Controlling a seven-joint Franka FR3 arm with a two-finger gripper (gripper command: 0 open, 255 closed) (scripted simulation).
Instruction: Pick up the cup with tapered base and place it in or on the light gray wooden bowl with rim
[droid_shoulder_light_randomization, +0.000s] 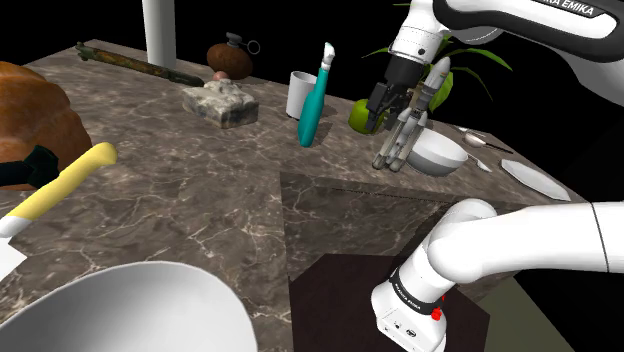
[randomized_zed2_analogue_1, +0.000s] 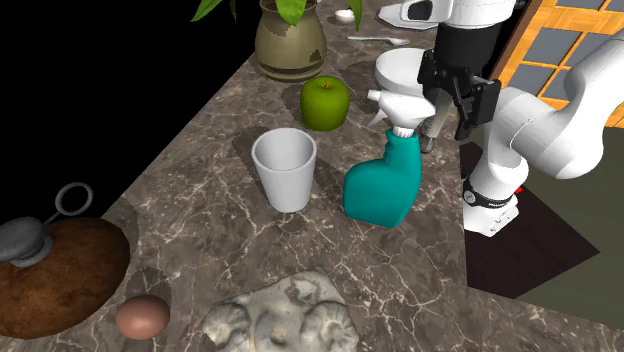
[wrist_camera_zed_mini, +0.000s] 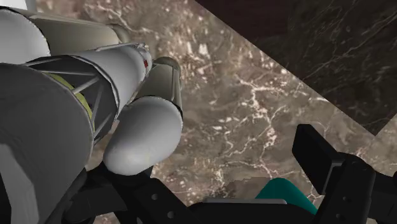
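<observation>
The white cup (droid_shoulder_light_randomization: 300, 94) (randomized_zed2_analogue_1: 285, 167), narrower at its base, stands upright on the marble counter (droid_shoulder_light_randomization: 200, 190), with a teal spray bottle (droid_shoulder_light_randomization: 312, 104) (randomized_zed2_analogue_1: 384, 180) next to it. My black gripper (droid_shoulder_light_randomization: 377, 111) (randomized_zed2_analogue_1: 449, 112) (wrist_camera_zed_mini: 222, 172) hangs open past the bottle, well away from the cup, and holds nothing. A grey toy rocket (droid_shoulder_light_randomization: 408, 128) (wrist_camera_zed_mini: 121, 83) stands close against the hand and hides one finger in the wrist view. The other finger (wrist_camera_zed_mini: 320, 154) is apart from it. A pale rimmed bowl (droid_shoulder_light_randomization: 438, 154) (randomized_zed2_analogue_1: 403, 68) sits just beyond the rocket.
A green apple (droid_shoulder_light_randomization: 361, 117) (randomized_zed2_analogue_1: 325, 101) lies near the gripper, a potted plant (randomized_zed2_analogue_1: 290, 40) behind it. Spoons and a plate (droid_shoulder_light_randomization: 535, 178) lie past the bowl. A stone block (droid_shoulder_light_randomization: 220, 102), a brown kettle (droid_shoulder_light_randomization: 230, 58) and a large white bowl (droid_shoulder_light_randomization: 130, 310) are also on the counter.
</observation>
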